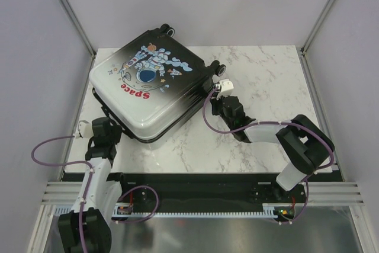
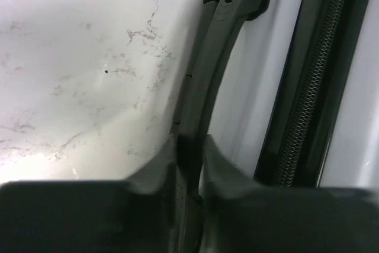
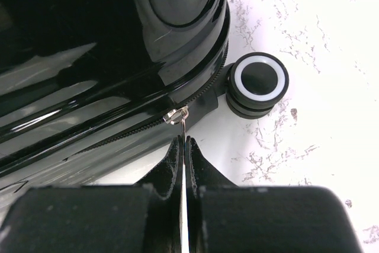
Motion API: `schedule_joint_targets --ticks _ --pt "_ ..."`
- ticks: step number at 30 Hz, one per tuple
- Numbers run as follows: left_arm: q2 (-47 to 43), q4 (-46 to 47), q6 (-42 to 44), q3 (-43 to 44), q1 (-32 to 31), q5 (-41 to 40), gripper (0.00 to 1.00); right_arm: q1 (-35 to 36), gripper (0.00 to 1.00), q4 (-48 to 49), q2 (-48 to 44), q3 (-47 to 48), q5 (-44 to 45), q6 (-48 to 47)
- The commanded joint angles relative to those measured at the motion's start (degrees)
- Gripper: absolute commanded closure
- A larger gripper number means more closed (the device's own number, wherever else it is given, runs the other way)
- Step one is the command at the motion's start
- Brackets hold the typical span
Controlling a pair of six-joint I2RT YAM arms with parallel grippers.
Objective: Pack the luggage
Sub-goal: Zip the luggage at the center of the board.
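Observation:
The luggage lies flat and closed on the marble table, astronaut print up, wheels toward the back. My left gripper is at its near left side. In the left wrist view the fingers are shut on the black handle of the luggage, next to the zipper track. My right gripper is at the right side by a wheel. There its jaws are shut on the thin metal zipper pull hanging from the slider.
The marble table stretches to the right of the luggage. Metal frame posts and pale walls enclose the back and sides. A black base rail runs along the near edge.

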Motion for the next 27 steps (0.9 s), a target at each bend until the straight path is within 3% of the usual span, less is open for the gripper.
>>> schedule_joint_targets --ticks 1,3,13,27 --pt "1.6 -2.3 1.5 -0.7 0.9 0.8 0.89 -2.8 1.0 -2.2 -0.5 3.2 9.0 -0.6" --pt "1.5 -3.3 0.2 -1.1 3.0 1.2 0.98 -4.5 1.0 -2.5 -0.2 3.4 9.0 0.1" --pt "-0.3 -3.5 3.1 -2.3 14.7 5.2 0.98 -13.2 1.0 -1.5 0.8 4.8 4.9 0.2" --pt "3.6 -1.2 9.0 -0.6 20.5 7.4 0.98 -18.3 1.0 -0.6 8.6 14.3 -1.8 0.1"
